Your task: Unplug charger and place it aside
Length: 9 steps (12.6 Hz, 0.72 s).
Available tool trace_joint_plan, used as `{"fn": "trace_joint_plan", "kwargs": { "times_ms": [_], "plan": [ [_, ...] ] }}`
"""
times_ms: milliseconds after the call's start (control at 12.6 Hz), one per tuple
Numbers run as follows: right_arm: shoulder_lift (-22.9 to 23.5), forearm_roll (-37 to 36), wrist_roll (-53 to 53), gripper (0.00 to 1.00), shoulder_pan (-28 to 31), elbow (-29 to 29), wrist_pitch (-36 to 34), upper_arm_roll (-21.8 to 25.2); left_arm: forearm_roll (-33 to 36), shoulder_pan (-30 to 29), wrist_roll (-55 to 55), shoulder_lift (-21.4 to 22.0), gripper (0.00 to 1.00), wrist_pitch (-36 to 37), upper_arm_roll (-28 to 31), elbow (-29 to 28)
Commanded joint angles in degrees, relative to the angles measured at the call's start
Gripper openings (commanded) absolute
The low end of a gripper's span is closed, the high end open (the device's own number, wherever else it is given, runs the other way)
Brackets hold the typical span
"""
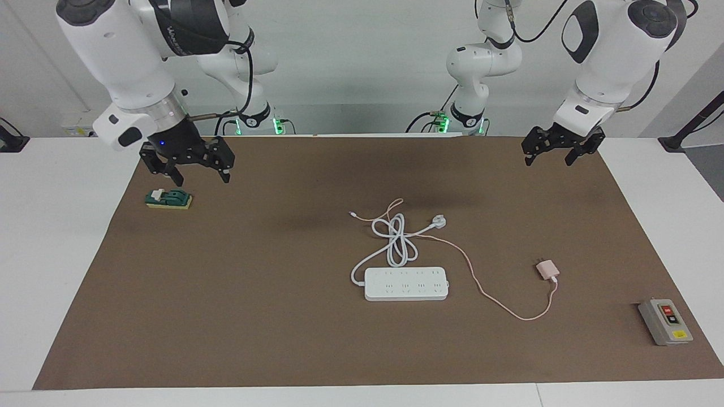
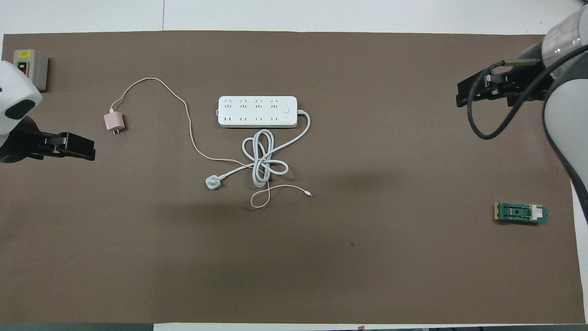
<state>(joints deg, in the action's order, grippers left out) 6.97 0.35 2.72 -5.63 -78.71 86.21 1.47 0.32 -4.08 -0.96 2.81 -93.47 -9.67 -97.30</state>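
Note:
The pale-pink charger lies on the brown mat, unplugged, well apart from the white power strip toward the left arm's end. Its prongs are bare in the overhead view. Its thin pink cable loops away and runs across the strip's coiled white cord. The strip's sockets are all empty. My left gripper hangs open and empty over the mat at the left arm's end. My right gripper hangs open and empty over the mat at the right arm's end.
A grey switch box with red and black buttons sits farther from the robots than the charger. A green block on a yellow base lies on the mat, well off to the side of the right gripper. The strip's round white plug lies loose beside the coil.

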Motion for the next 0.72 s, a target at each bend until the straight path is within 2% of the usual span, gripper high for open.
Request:
{"fn": "trace_joint_plan", "kwargs": {
  "times_ms": [0,159,319,637],
  "plan": [
    [-7.83,-1.31,-2.89,1.00,2.64,-11.08,2.38,-1.12,-0.68,0.47,0.70,2.01,1.00,1.71,-0.08,0.71],
    [-9.43,-1.31,-3.25,1.00,4.56,-14.26,3.26,-2.34,-0.50,0.74,0.53,1.76,1.00,2.68,-0.17,1.23],
    [-9.96,-1.31,-3.34,1.00,8.00,-14.80,3.09,-5.86,-0.41,0.74,0.61,1.75,1.00,3.64,-0.17,1.41],
    [-10.14,-1.31,-2.55,1.00,7.74,-15.07,3.00,-5.96,-0.76,1.35,0.79,1.14,1.00,3.74,-0.17,2.73]
  ]
}}
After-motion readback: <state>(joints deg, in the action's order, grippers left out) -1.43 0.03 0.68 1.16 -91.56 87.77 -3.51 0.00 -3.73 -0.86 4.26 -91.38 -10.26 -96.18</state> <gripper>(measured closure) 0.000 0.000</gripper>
